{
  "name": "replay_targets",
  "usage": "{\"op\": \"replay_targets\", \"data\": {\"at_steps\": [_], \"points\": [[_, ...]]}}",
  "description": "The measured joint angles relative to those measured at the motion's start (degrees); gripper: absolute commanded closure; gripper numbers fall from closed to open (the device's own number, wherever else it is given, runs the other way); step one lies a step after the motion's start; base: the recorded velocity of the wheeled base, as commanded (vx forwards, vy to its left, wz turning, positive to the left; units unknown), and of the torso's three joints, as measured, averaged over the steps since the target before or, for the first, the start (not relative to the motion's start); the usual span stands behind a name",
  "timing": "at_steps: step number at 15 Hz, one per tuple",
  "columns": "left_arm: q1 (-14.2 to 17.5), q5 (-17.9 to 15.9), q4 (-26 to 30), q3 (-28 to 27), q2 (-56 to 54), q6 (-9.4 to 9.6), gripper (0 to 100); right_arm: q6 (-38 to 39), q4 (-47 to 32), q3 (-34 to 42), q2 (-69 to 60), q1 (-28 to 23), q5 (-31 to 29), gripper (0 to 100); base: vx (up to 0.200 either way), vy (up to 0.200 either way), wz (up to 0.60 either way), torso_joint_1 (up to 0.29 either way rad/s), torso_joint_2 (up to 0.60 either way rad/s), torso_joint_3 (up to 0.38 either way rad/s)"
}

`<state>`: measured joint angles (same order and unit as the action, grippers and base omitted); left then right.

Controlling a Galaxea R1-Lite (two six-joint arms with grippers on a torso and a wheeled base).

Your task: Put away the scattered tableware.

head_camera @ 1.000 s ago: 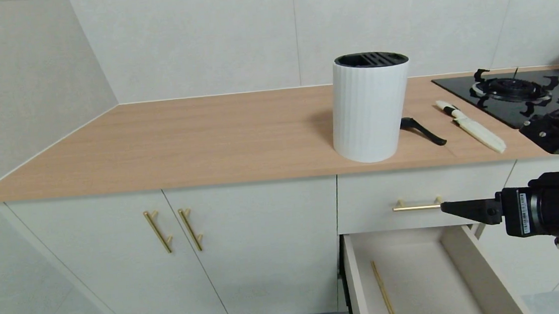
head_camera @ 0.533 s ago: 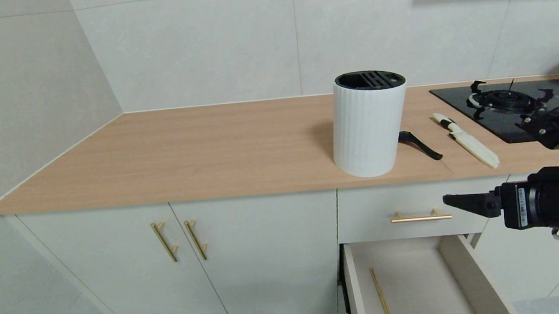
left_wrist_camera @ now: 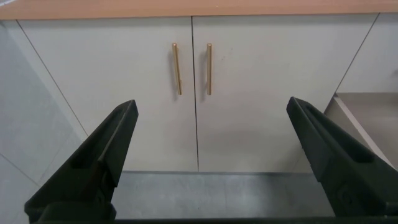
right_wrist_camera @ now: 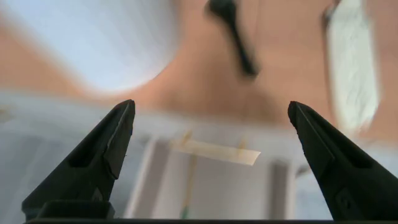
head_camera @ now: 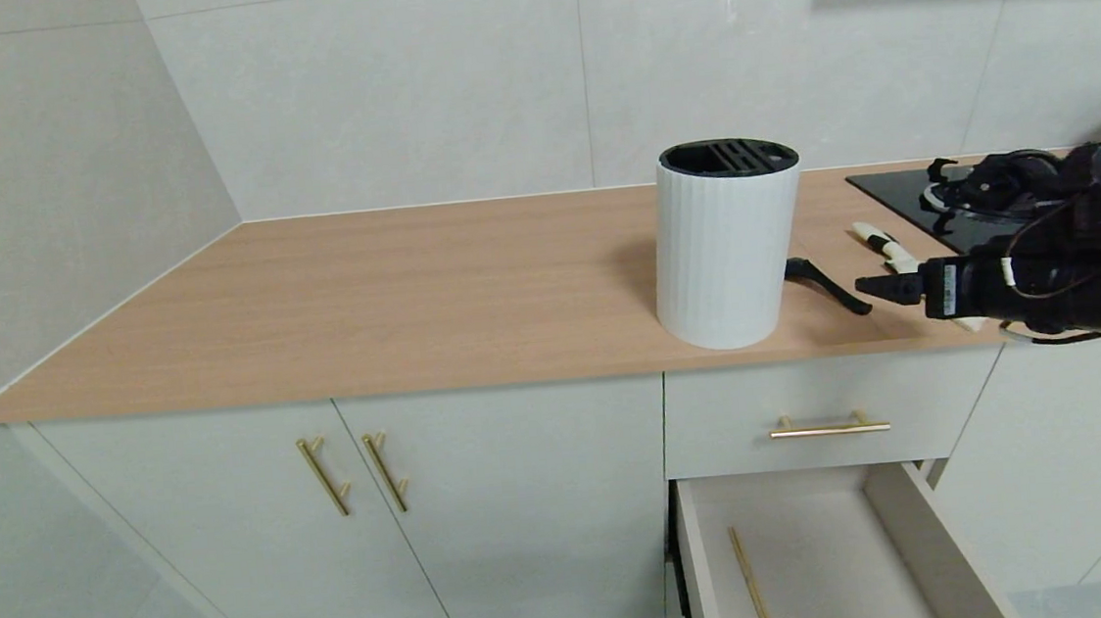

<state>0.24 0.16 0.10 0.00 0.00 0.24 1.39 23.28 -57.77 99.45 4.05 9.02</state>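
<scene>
The bench [head_camera: 363, 294] runs across the middle of the head view. Right of centre on it stands a white ribbed holder [head_camera: 724, 246], upright, with a black slotted top. Just to its right a black-handled tool [head_camera: 829, 285] lies flat on the wood, with one end hidden behind the holder. A little further right lies a white knife [head_camera: 885, 245], partly covered by the right arm. A black stove [head_camera: 900, 191] sits at the right edge of the frame, also largely behind that arm.

The right hand [head_camera: 878, 288] is at the right of the frame, level with the front of the bench and pointing left. Its tips are close to the near end of the black-handled tool and in front of the knife. In its wrist view the fingers [right_wrist_camera: 106, 149] are spread wide and grasp nothing, with the holder, tool and knife blurred beyond them.

At the lower right of the head view, under a closed front with a brass pull [head_camera: 829, 428], a drawer [head_camera: 697, 553] stands open. One chopstick [head_camera: 751, 583] lies along its floor near the left wall.

The left hand [left_wrist_camera: 211, 162] is released too, its fingers far apart and empty. It faces two cupboard doors [left_wrist_camera: 261, 93] whose upright brass handles [left_wrist_camera: 177, 68] sit side by side.
</scene>
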Motion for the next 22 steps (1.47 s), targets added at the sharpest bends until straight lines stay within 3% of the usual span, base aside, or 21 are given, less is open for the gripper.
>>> {"op": "replay_targets", "data": {"at_steps": [4, 8, 13, 17, 22], "points": [[0.0, 0.0, 0.0, 0.0, 0.0, 0.02, 0, -7.5, 7.5, -9.5, 13.4, -2.0, 5.2, 0, 0.000, 0.000, 0.00, 0.000, 0.00, 0.000], [0.0, 0.0, 0.0, 0.0, 0.0, 0.02, 0, -7.8, 9.3, -13.3, 19.5, -2.3, 8.6, 0, 0.000, 0.000, 0.00, 0.000, 0.00, 0.000], [0.0, 0.0, 0.0, 0.0, 0.0, 0.05, 0, -7.8, 8.5, -14.6, 21.5, -2.7, 8.9, 0, 0.000, 0.000, 0.00, 0.000, 0.00, 0.000], [0.0, 0.0, 0.0, 0.0, 0.0, 0.00, 0, -7.8, 1.2, -16.9, 21.6, -3.0, 7.9, 0, 0.000, 0.000, 0.00, 0.000, 0.00, 0.000], [0.0, 0.0, 0.0, 0.0, 0.0, 0.02, 0, -7.9, 0.8, -18.7, 22.5, -2.6, 5.1, 0, 0.000, 0.000, 0.00, 0.000, 0.00, 0.000]]}}
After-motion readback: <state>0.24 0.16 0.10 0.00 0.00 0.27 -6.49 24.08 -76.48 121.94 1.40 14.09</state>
